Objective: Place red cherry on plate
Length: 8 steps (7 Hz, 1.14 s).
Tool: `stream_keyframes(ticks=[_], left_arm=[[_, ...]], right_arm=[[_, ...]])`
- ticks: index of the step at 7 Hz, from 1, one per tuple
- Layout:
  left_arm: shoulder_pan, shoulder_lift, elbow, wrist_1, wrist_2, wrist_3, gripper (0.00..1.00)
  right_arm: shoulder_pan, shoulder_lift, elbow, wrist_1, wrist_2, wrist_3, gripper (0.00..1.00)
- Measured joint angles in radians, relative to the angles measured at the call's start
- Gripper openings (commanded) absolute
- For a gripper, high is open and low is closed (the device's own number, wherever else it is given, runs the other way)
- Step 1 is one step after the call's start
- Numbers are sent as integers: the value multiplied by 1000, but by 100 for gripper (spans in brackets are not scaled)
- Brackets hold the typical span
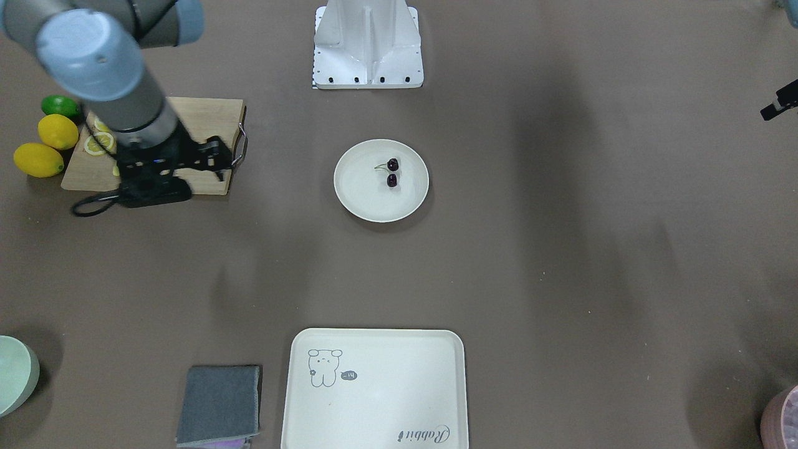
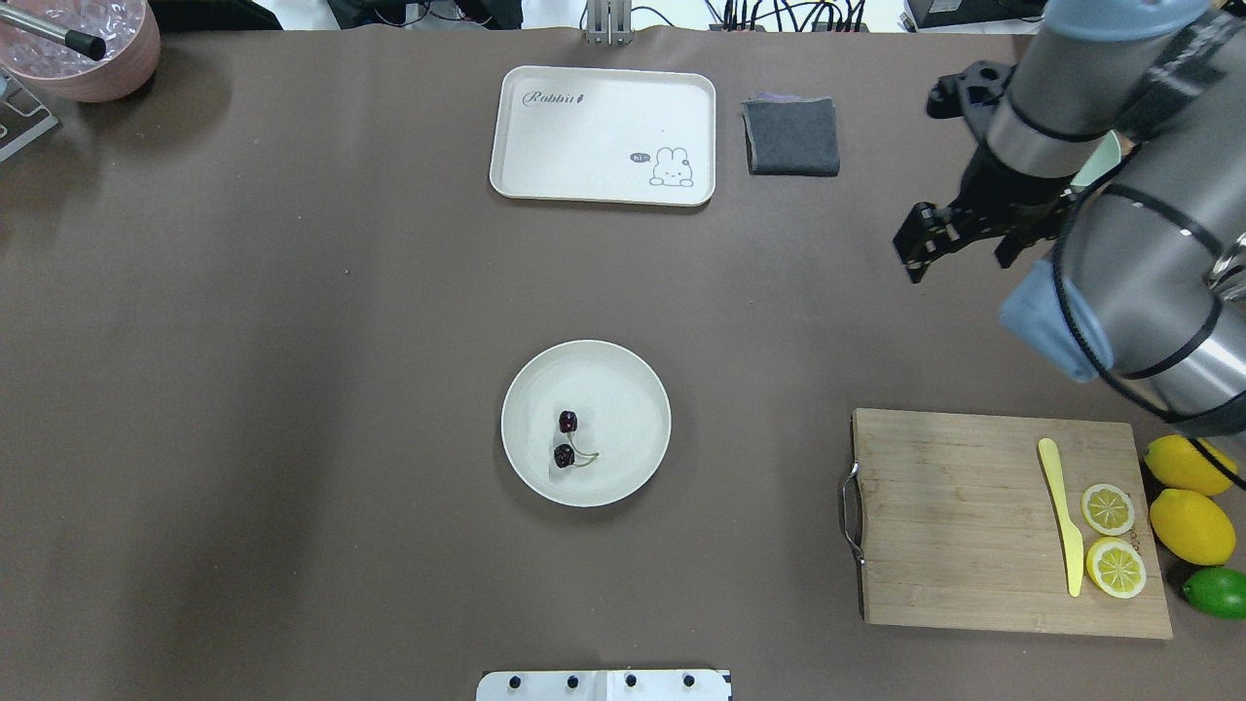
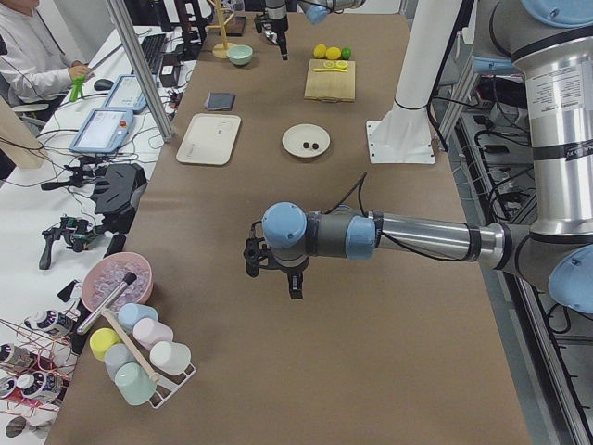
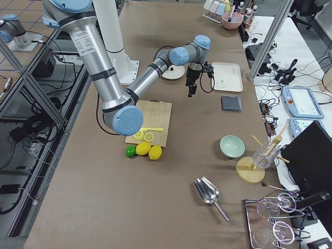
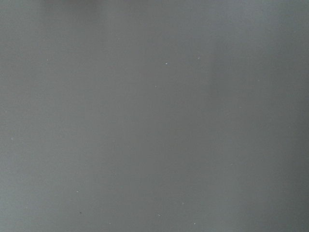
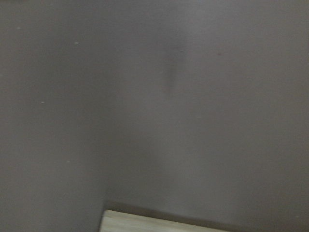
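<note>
The red cherry, a dark glossy pair joined by thin stems, lies on the round cream plate at mid-table, a little off the plate's centre. The overhead view shows the cherry and the plate as well. My right gripper hovers far from the plate, over bare table between the cutting board and the grey cloth, fingers apart and holding nothing. It also shows in the overhead view as the right gripper. My left gripper hangs over bare table at the other end; whether it is open or shut cannot be told.
A wooden cutting board carries a yellow knife and lemon slices, with lemons and a lime beside it. A rectangular cream tray and a grey cloth lie at the far edge. A pale green bowl and a pink bowl sit at the corners.
</note>
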Motion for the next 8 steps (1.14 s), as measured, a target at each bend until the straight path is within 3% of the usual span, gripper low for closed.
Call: stream_keyframes(ticks=[2,4,8], left_arm=[[-55,-1,17,48,13,131,98],[-83,-3,36,59,38,198,98],[-85,-81,113,62,43,242,98]], right_arm=[[210,-137,3,-6,37,-252,100],[350,-235,-3,-5,49,-455,100],[467,-285,-93,3,60,-655,100]])
